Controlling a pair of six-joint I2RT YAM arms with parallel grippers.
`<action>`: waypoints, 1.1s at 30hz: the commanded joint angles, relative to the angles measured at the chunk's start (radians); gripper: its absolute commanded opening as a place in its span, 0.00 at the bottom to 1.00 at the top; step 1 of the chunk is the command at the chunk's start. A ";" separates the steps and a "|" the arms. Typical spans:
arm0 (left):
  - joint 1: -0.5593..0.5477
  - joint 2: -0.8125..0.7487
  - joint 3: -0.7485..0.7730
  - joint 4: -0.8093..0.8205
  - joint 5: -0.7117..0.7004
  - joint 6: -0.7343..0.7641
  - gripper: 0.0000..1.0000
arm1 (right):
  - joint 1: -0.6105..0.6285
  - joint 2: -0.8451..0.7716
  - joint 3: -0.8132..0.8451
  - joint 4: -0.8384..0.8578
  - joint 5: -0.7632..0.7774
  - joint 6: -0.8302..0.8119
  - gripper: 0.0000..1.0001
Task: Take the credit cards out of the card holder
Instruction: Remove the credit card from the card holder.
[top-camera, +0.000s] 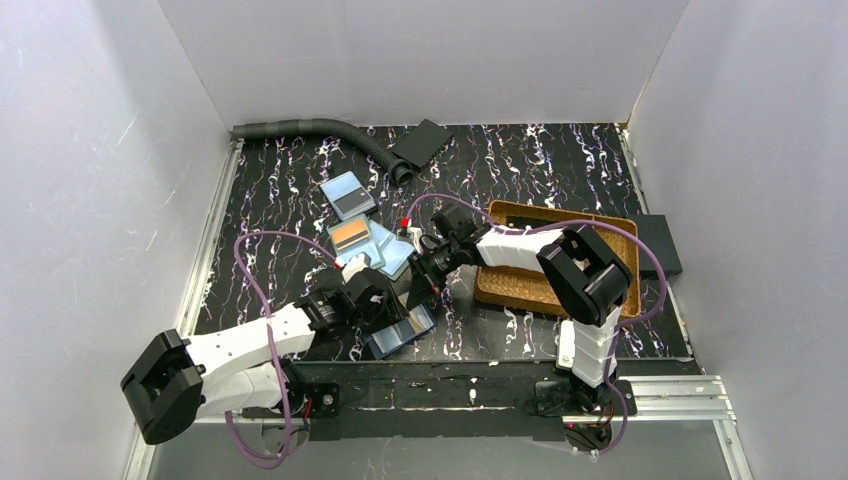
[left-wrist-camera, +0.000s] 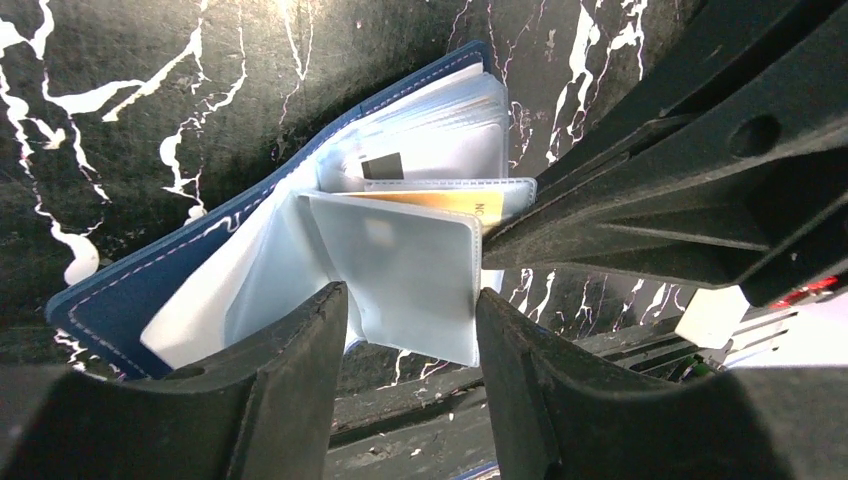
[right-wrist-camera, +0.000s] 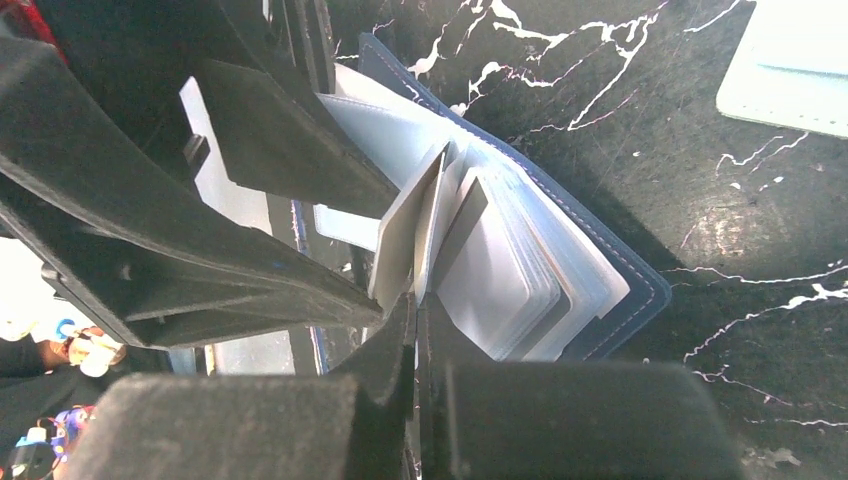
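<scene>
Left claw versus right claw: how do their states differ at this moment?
The left claw is open, its jaws spread either side of a clear sleeve page; the right claw is shut. The left claw appears to grip nothing, while the right claw pinches the edge of a page of the card holder. Shared: both work at the opened card holder, which lies on the table.
</scene>
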 joint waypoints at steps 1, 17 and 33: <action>0.004 -0.051 -0.008 -0.095 -0.057 -0.004 0.46 | 0.005 -0.054 -0.003 0.020 -0.006 -0.023 0.01; 0.005 -0.176 -0.122 -0.088 -0.065 -0.039 0.42 | 0.005 -0.070 -0.009 0.007 0.018 -0.044 0.01; 0.009 -0.270 -0.217 -0.008 -0.074 -0.050 0.28 | 0.004 -0.070 -0.013 0.005 0.019 -0.049 0.01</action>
